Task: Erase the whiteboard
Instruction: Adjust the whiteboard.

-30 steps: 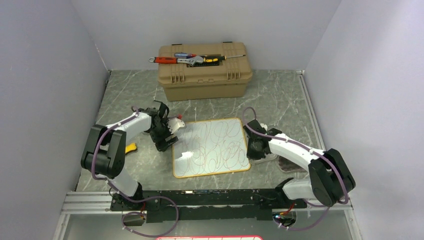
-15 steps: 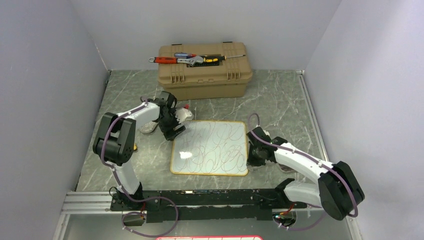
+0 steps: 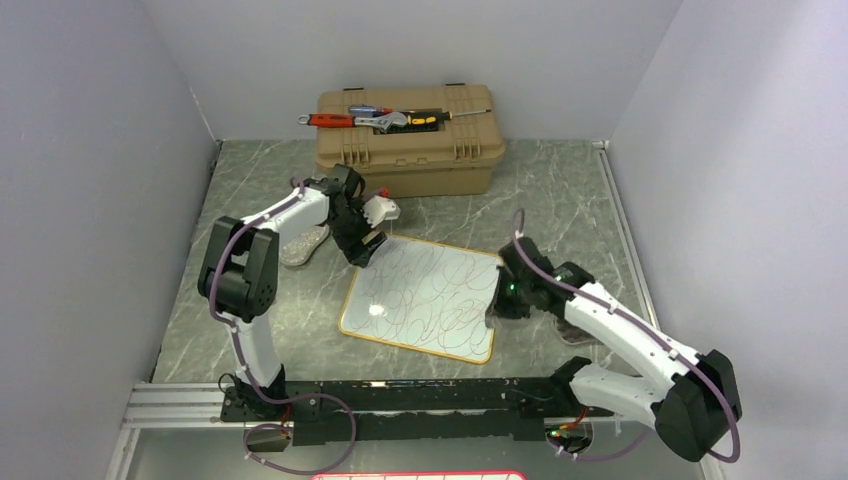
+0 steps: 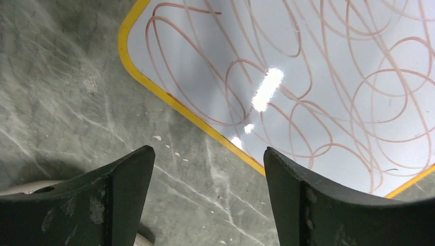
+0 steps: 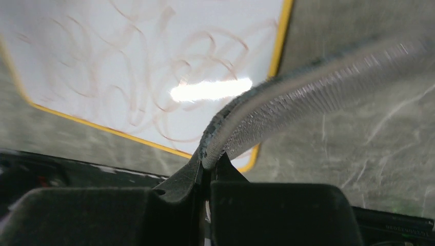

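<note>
Left fingers [image 4: 120, 184] are spread wide with nothing in them, hanging right at the far-left corner of the whiteboard [image 3: 425, 295]. Right fingers [image 5: 272, 210] are pinched tight on a grey cloth strip [image 5: 308, 82] by the board's right edge. The board lies flat and skewed on the marbled desk [image 3: 560, 200], scribbles all over it.

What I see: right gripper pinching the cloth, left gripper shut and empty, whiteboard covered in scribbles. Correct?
No: the left gripper is open, not shut, jaws wide apart above the whiteboard rim in the left wrist view. The rest holds.
</note>
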`<act>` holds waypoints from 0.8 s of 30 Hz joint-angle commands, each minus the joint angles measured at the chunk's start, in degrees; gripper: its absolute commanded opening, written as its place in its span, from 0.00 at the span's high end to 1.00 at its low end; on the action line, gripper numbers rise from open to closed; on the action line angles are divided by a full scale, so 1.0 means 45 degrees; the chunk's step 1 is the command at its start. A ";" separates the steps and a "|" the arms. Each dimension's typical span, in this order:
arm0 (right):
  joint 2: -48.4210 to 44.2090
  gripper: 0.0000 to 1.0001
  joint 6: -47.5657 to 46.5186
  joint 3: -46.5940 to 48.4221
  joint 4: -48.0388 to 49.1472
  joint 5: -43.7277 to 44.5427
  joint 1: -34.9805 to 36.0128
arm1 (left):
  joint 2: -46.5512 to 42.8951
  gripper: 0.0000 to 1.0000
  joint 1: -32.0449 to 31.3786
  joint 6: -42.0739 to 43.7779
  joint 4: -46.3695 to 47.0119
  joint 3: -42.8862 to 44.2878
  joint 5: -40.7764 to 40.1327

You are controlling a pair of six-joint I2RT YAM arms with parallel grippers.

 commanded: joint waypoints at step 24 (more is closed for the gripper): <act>0.7387 1.00 -0.1382 0.1085 0.7113 -0.5785 -0.4258 | 0.0029 0.45 0.0042 -0.1338 0.1893 -0.2242 -0.0551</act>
